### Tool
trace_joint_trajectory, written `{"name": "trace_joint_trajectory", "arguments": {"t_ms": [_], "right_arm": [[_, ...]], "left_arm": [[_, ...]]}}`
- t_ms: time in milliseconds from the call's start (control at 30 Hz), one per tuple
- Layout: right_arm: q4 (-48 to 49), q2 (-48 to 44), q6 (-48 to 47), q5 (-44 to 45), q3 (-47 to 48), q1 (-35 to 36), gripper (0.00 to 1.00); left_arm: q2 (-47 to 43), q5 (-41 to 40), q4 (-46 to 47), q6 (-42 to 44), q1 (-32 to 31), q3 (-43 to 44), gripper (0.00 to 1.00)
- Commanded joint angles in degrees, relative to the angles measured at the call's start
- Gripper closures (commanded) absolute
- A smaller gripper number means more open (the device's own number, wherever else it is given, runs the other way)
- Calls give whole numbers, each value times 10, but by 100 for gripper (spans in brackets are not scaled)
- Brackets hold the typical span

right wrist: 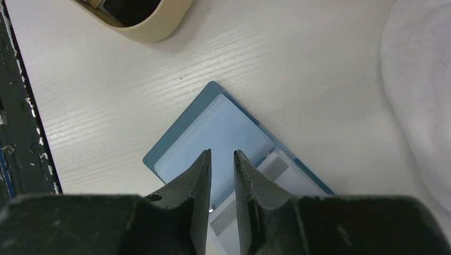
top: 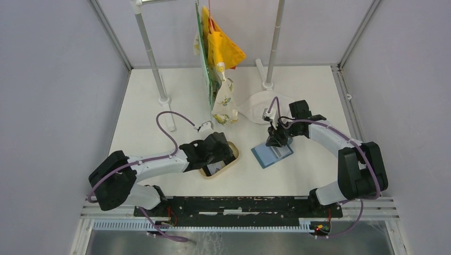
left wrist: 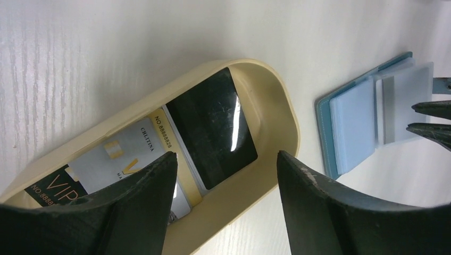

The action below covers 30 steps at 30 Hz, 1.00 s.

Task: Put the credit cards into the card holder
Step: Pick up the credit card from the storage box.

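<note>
Tan tray beneath left gripper; card holder lies open beside it, beneath right gripper | left wrist: jaws wide, empty; credit cards in tray; pick-up step, next likely lower, pinch one | right wrist: jaws narrowly parted above sleeves, holding nothing

This is a robotics lab cell. A white wood-grain tabletop is boxed in on three sides by plain pale grey panels set between aluminium frame posts. Two white-and-black robot arms, the left arm and the right arm, are bolted to a scuffed black rail along the near edge, and purple cables loop off them. Metal poles on foot plates stand at the back, with coloured cloths hanging between them. A few small things lie spread on the surface: a tan oval tray, a blue card holder and a white cloth.
</note>
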Motion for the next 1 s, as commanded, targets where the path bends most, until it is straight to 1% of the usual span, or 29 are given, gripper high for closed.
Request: {"name": "trace_joint_trajectory", "arguments": {"t_ms": [0,167,333,467,733,967], "right_arm": [[4,1,-5,-14,1,1,72],[1,0,-7,-16,2,1,72],[1,-2,-8,-15,2,1,72],[0,-1,-8,-15,3,1,72],[-3,-2,-10,-16,4,1,72],[-3,-2,-10,-17,4,1,72]], "left_arm": [[23,-35,-16,-52,1,35,27],[54,-38,-23,-57,1,53,28],[108,-43,-84,-72,1,102,30],[131,-40,-97,-79,1,116,31],[125,-48,-133,-105,2,108,33],[102,-48,-140,-114,1,92,32]]}}
